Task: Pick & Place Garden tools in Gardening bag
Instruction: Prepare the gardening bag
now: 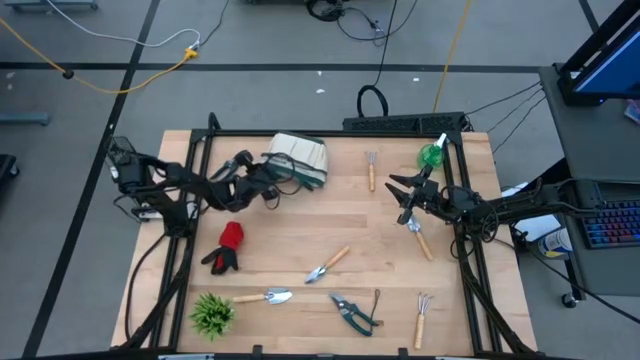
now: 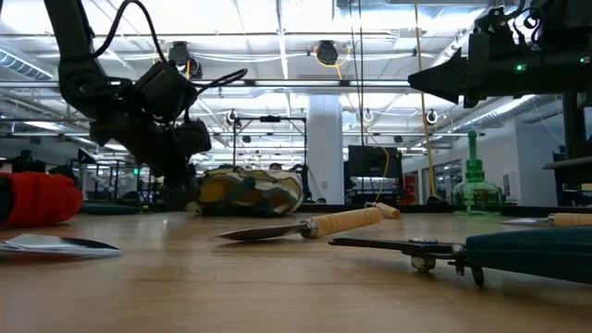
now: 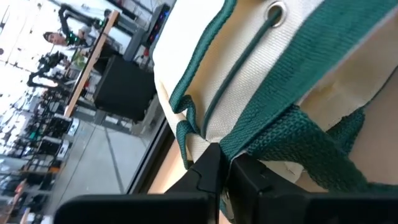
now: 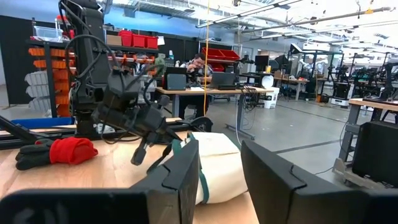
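Left gripper [image 1: 262, 184] sits at the near edge of the gardening bag [image 1: 303, 160], fingers pinched together on the bag's green webbing strap [image 3: 280, 140]. In the left wrist view the two dark fingertips [image 3: 208, 171] meet right where the strap runs between them, cream canvas and a metal eyelet [image 3: 274, 12] just beyond. The bag lies on its side at the back of the table [image 1: 300, 230].

Right gripper [image 1: 403, 198] hovers above the table, well apart from the bag, its jaws parted with nothing between them. A wooden-handled trowel [image 1: 420, 237] lies just beside and below it; a green spray bottle [image 1: 433, 154] stands near it towards the table's back corner; a small fork [image 1: 371, 168] lies between the gripper and the bag.

Still on the table, well away from both grippers: red-and-black glove [image 1: 226, 247], a second trowel [image 1: 264, 297], a trowel [image 1: 328, 265] mid-table, pruners [image 1: 352, 311], another fork [image 1: 422, 316]. A spiky green plant [image 1: 211, 313] sits at the front corner.
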